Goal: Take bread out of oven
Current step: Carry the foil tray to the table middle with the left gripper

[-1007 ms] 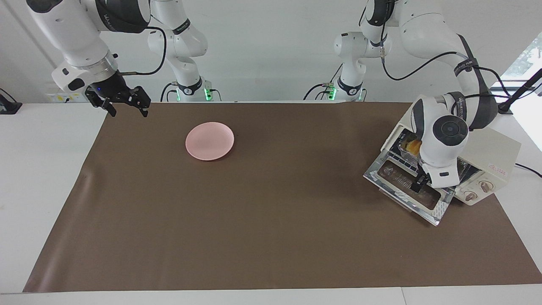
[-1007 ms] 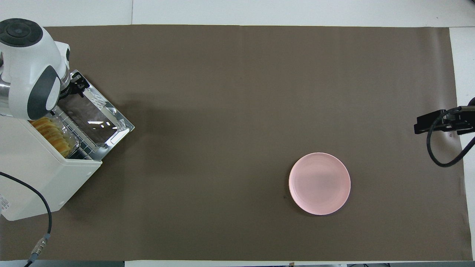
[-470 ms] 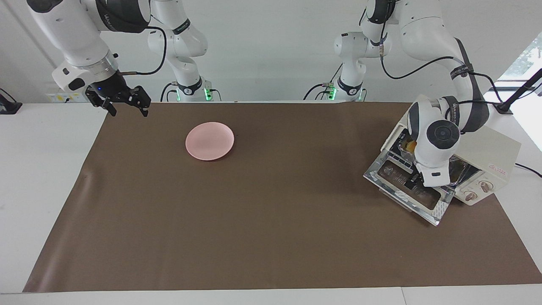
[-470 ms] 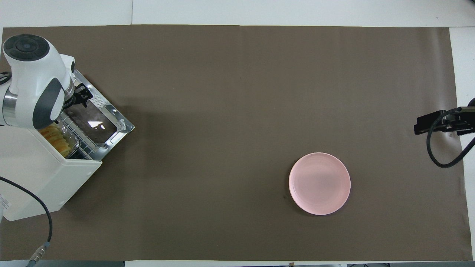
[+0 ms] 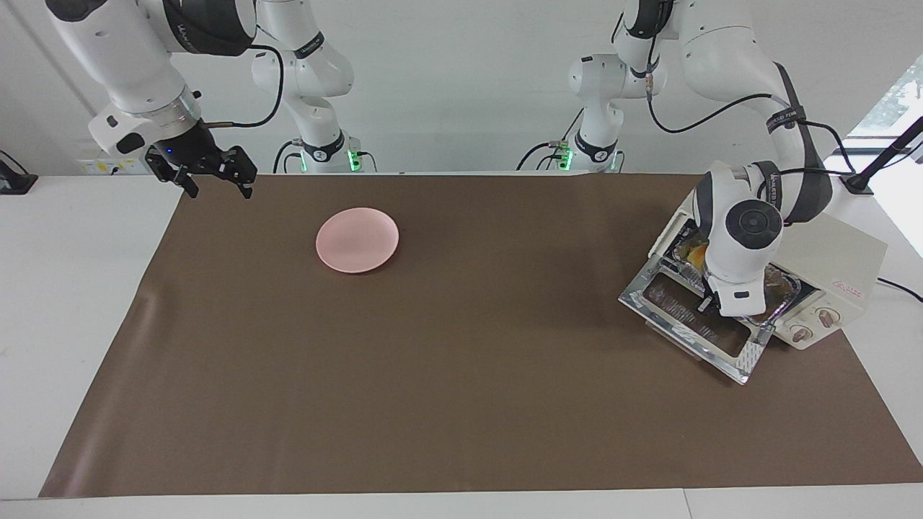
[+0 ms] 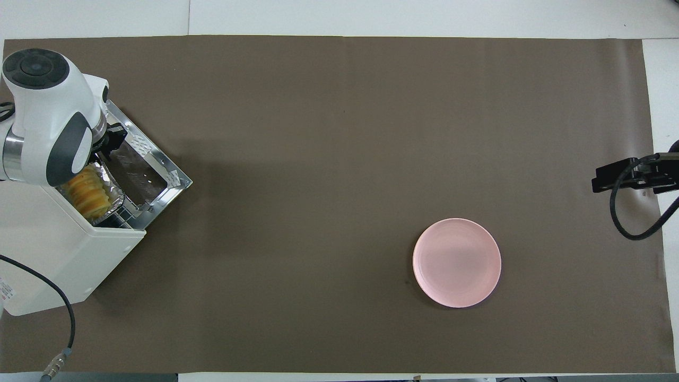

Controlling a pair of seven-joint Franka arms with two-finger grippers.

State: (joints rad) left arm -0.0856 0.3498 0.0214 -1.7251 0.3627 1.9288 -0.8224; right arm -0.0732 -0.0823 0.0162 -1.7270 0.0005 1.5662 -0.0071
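I see my left gripper (image 5: 705, 305) pinched on the foil tray (image 6: 109, 185) holding the bread (image 6: 87, 192) at the oven (image 6: 58, 249) mouth. My right gripper (image 5: 216, 182) waits wide open, over the table edge near the pink plate (image 5: 357, 239).

Left gripper (image 5: 710, 303) mostly hidden under its own white wrist above the oven (image 5: 829, 277) door; whether the fingers grip the foil tray (image 6: 109, 188) rim cannot be told. Bread (image 6: 87, 193) partly covered by that wrist, only a yellow sliver in the facing view. Oven cut off by the overhead view's edge at the left arm's end. Right gripper (image 6: 610, 178) cut off at that view's edge, fingertips unreadable there. Knob markings too small to read.
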